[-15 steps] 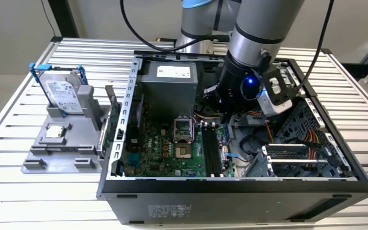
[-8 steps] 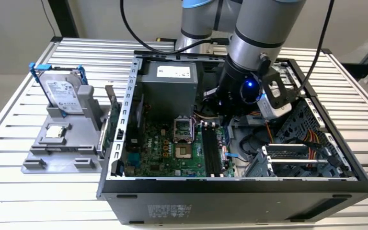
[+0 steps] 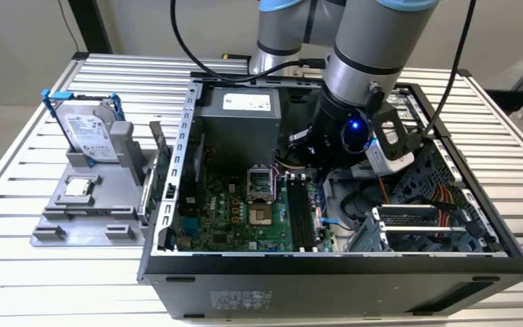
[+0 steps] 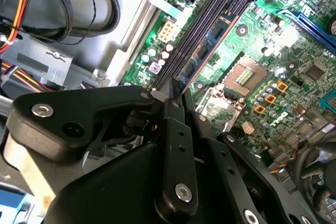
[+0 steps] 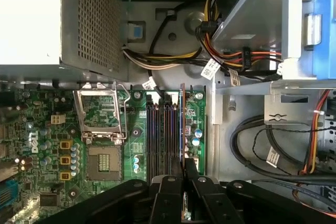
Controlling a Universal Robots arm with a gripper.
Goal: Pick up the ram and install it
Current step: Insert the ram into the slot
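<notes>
Blue ram (image 5: 182,129) stands edge-down in the claw's (image 5: 183,182) tight pinch, its length running along the black slots (image 5: 160,135) just beside it.

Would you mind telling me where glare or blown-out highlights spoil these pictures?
In the first wrist view, the power supply face is washed out to plain white; in the second wrist view, a bright patch bleaches the motherboard beside the memory slots; in the exterior view, lighting is even, with a blue light glowing on the arm.
</notes>
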